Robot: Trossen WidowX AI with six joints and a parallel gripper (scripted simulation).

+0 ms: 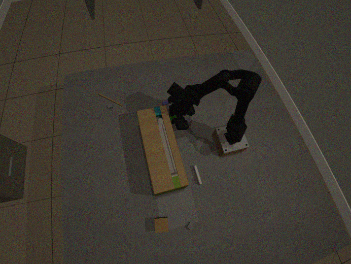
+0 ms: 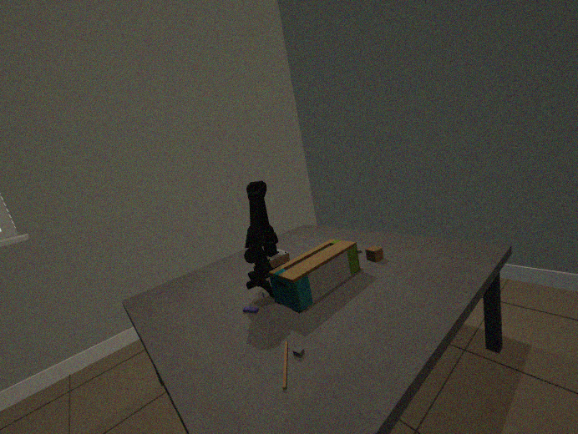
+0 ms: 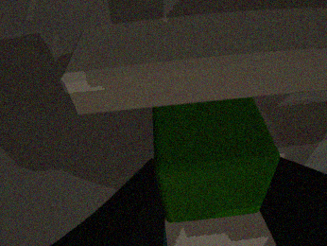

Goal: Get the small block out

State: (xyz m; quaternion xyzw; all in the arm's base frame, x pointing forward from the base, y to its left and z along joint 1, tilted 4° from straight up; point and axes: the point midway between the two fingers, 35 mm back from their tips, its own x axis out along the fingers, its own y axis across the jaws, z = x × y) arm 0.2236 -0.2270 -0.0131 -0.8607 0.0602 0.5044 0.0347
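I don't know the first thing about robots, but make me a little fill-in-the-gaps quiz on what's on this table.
The block between the fingers is ___.
The box end nearest the gripper is coloured ___.
The tan cube rests on the ___, apart from the box.
Missing words: green; teal; table.

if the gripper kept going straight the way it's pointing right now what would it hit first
Most likely the green block, dead ahead between the closing gripper jaws, with the table under it. Depth is hard to judge.
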